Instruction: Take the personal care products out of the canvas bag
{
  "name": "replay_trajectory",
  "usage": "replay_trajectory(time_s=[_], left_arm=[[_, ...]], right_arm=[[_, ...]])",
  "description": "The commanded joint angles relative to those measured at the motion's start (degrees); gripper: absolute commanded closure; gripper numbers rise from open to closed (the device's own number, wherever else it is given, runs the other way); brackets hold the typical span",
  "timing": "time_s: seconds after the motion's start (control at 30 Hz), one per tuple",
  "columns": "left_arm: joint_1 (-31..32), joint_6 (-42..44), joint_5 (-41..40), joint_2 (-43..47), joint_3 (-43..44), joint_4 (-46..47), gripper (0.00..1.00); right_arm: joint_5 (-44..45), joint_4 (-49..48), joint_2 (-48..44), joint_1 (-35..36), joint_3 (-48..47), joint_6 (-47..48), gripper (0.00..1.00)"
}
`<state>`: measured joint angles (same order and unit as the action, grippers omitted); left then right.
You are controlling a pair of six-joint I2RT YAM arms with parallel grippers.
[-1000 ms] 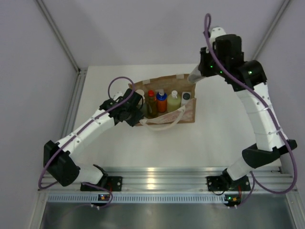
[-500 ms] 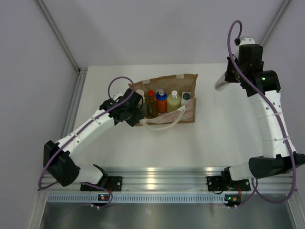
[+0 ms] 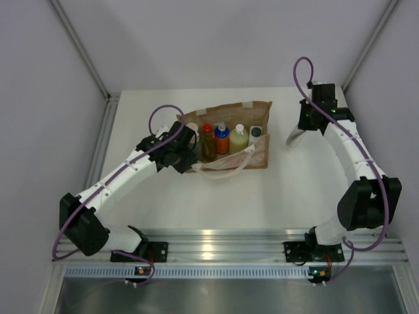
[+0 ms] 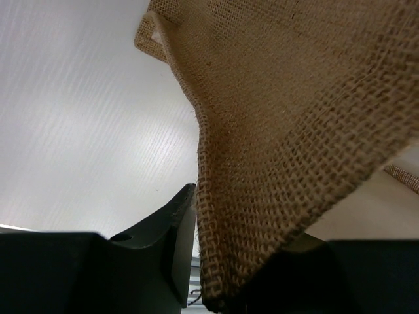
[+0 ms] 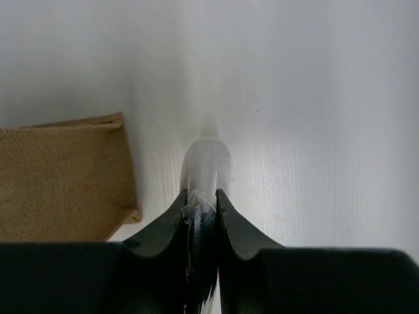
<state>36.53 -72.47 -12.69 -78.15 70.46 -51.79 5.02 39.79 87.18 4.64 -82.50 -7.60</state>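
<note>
The brown canvas bag (image 3: pixel 258 154) stands open mid-table. Inside it stand an amber red-capped bottle (image 3: pixel 207 141), an orange-blue bottle (image 3: pixel 222 140), a pale-yellow white-capped bottle (image 3: pixel 238 140) and a white square dark-capped bottle (image 3: pixel 255 133). A pale cap (image 3: pixel 193 130) shows at the bag's left end. My left gripper (image 3: pixel 186 148) is part open around the bag's left edge; the woven fabric (image 4: pixel 294 118) fills the space between its jaws (image 4: pixel 245 235). My right gripper (image 3: pixel 302 128) is shut on the flat pale-grey sachet (image 3: pixel 295 137), held over the table right of the bag. The sachet (image 5: pixel 206 163) sticks out past the gripper (image 5: pixel 201 196).
The bag's white rope handle (image 3: pixel 222 171) hangs over its front. The bag's corner (image 5: pixel 65 176) lies left of the right gripper. White walls and a metal frame post (image 3: pixel 98 85) border the table; an aluminium rail (image 3: pixel 216 242) runs along the near edge.
My right arm swung from above the bag's right end out to the right and down, carrying the sachet over the table. The left arm and bag stayed still.
</note>
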Motion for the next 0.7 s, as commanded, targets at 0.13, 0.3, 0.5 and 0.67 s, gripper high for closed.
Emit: replay_trajectory(time_s=[0.13, 0.3, 0.5, 0.67], left_arm=[[0.03, 1.01, 0.73, 1.68, 1.61, -1.47, 0.64], [0.03, 1.27, 0.91, 1.33, 1.97, -1.47, 0.64], [0.03, 1.19, 0.82, 1.25, 1.53, -1.47, 0.64], [0.12, 1.36, 1.00, 0.72, 1.88, -1.47, 0.64]], right_arm=[[-2.91, -11.31, 3.08, -0.51, 2.60, -0.23, 1.00], [-1.15, -9.56, 5.46, -0.34, 2.87, -0.49, 1.00], [-0.18, -7.89, 5.81, 0.19, 3.49, -0.05, 0.73], [-0.18, -5.96, 5.46, 0.28, 1.38, 0.04, 0.42]])
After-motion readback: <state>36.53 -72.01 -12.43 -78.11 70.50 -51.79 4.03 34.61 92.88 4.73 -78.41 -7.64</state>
